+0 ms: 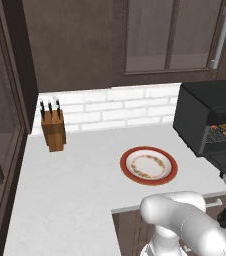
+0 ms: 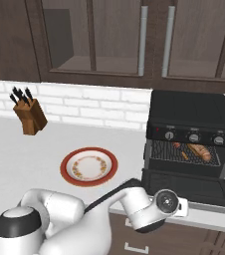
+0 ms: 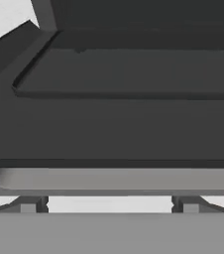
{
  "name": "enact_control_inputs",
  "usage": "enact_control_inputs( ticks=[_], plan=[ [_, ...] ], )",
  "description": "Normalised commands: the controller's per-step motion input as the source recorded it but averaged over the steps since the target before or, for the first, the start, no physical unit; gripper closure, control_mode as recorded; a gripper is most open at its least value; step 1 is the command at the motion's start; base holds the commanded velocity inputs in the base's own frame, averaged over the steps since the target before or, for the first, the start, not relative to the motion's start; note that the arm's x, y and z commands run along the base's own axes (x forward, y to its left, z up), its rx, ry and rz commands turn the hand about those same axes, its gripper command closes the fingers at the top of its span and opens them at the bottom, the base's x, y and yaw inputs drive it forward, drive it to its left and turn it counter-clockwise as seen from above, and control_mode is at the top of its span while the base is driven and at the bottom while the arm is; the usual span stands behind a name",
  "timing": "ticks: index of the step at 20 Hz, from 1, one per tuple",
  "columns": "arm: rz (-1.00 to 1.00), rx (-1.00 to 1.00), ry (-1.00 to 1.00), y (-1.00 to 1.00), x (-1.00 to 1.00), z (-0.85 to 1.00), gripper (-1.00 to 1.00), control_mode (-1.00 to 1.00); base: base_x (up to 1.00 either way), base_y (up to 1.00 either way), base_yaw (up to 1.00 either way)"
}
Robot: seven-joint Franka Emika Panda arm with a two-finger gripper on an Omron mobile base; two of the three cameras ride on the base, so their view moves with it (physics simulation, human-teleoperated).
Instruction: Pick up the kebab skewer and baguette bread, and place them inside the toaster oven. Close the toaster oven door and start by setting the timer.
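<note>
Inside toaster oven (image 2: 191, 117), skewer (image 2: 180, 149) half-hidden beside baguette (image 2: 200, 151), gripper spread.

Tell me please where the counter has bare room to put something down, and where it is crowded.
Free: the wide white counter between the knife block and the empty red-rimmed plate, and the strip behind the plate up to the brick wall. Crowded: the right end, where the toaster oven stands with its door folded down over the counter edge.
</note>
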Motion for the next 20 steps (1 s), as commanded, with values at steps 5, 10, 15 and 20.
enact_control_inputs(
  ticks=[5,10,15,20],
  plan=[
    [0.0,0.0,-0.16,0.14,0.84,0.84,-1.0,-1.0,0.0,0.0,0.0],
    [0.0,0.0,-0.14,0.12,0.9,0.91,-1.0,-1.0,0.0,0.0,0.0],
    [0.0,0.0,-0.07,0.04,0.79,0.79,-1.0,-1.0,0.0,0.0,0.0],
    [0.0,0.0,-0.01,0.03,0.48,0.26,-1.0,-1.0,0.0,0.0,0.0]
  ],
)
